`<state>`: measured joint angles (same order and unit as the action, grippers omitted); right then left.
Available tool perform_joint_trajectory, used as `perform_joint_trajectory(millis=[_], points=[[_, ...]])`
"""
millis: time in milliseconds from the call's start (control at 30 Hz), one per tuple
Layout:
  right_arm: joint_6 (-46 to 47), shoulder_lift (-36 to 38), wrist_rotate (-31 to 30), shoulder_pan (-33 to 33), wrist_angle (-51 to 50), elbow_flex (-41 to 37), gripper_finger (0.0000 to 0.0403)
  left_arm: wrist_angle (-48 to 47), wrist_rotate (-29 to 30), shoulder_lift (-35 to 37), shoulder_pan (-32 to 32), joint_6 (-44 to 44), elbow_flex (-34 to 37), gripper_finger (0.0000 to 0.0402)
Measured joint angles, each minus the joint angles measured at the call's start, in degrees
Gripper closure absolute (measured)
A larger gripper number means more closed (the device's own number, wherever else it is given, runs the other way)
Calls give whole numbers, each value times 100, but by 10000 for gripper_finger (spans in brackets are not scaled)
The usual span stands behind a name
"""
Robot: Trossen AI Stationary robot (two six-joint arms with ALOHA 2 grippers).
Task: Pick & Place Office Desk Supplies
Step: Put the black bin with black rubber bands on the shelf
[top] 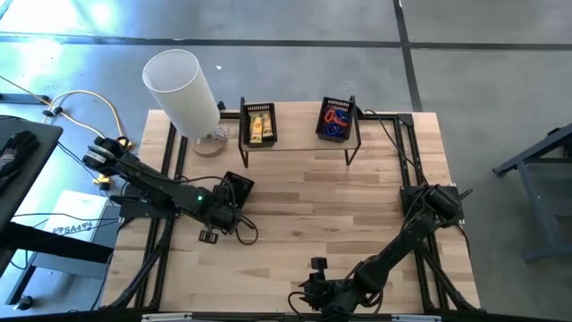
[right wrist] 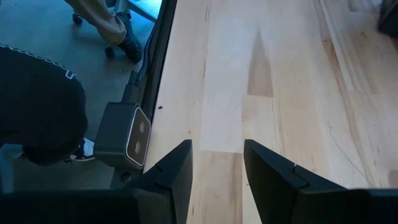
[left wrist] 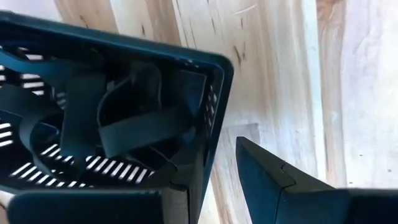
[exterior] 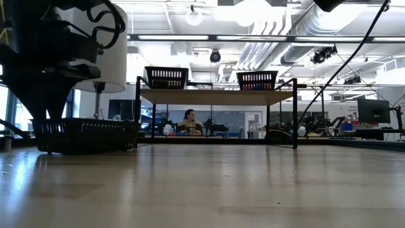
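left gripper [top: 234, 192], left of centre on the wood table [top: 304, 188], straddles a black basket's [left wrist: 124, 124] wall; right gripper [right wrist: 217, 163], lower centre, gapes empty. supplies [top: 337, 121] fill shelf baskets, top; workshop beyond.

Grey concrete floor [top: 295, 36] around light wood table [top: 295, 188], dark seams crossing it. White exposed ceiling [exterior: 209, 25] with ducts [exterior: 278, 28], strip lights, round lamp [exterior: 193, 16]. Person seated [exterior: 188, 122] at far desks beyond table's far edge. Monitor [exterior: 373, 111] at right. Bright window [exterior: 5, 107] at left. Dark desk [top: 18, 170] off table's left edge.
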<state>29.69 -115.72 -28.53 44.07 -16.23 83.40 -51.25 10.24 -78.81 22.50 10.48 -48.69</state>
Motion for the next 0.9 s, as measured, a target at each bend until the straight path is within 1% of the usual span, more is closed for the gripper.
perform_joint_trajectory(millis=[200,500,600,700,900], points=[[-2,0,4,-37,0,0,269,112,2,0,0,47,232,313],[-9,0,33,-115,14,0,269,611,9,-2,0,172,590,314],[-9,0,38,-135,18,0,269,630,8,-59,0,-127,633,315],[-9,0,39,-138,18,0,270,671,9,-174,0,-166,636,315],[-44,0,41,-138,25,0,270,667,39,-548,0,312,645,315]])
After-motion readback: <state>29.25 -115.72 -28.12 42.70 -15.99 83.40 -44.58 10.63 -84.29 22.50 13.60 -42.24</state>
